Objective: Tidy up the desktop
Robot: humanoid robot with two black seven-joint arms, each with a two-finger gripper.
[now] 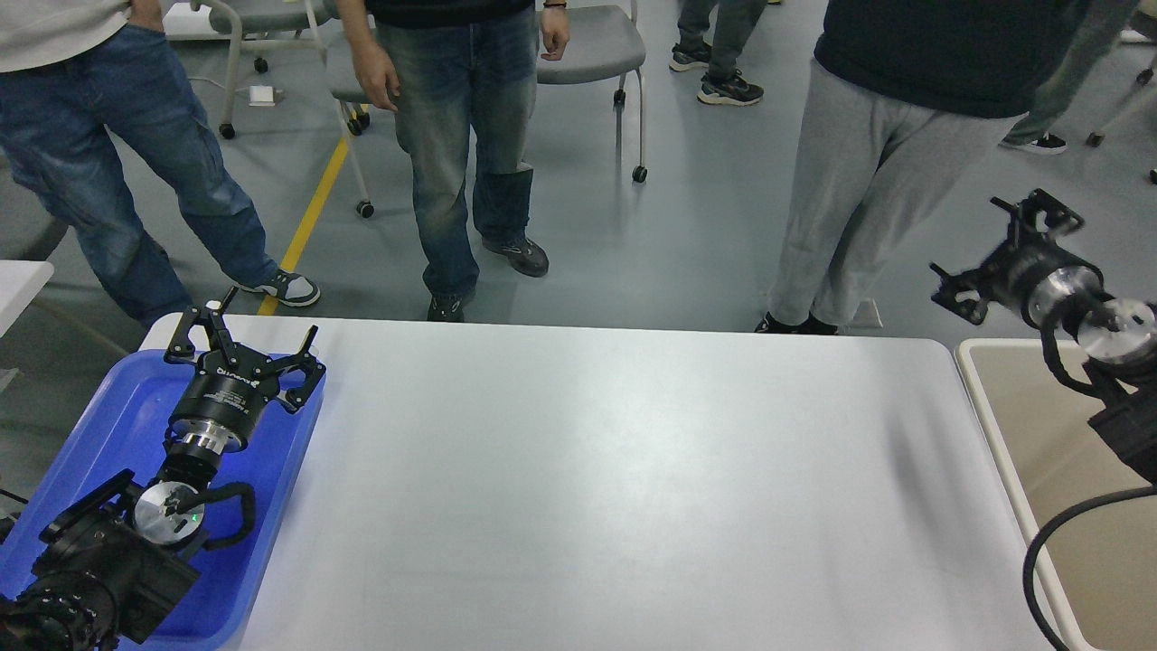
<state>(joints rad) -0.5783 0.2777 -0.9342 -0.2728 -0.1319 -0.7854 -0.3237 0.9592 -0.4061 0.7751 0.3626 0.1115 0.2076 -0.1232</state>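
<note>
The desktop [615, 470] is a large white tabletop with rounded corners that fills the middle of the head view; its surface is bare. My left gripper [244, 330] is open and empty, its fingers spread above the far end of the blue tray at the table's left edge. My right gripper [999, 253] is open and empty, held in the air past the table's far right corner, above the floor and just beyond the beige bin.
A blue plastic tray [136, 398] lies on the left edge of the table under my left arm. A beige rectangular bin [1021, 425] stands to the right of the table. Five people [461, 136] stand on the grey floor beyond the far edge, with wheeled chairs [597, 45] among them.
</note>
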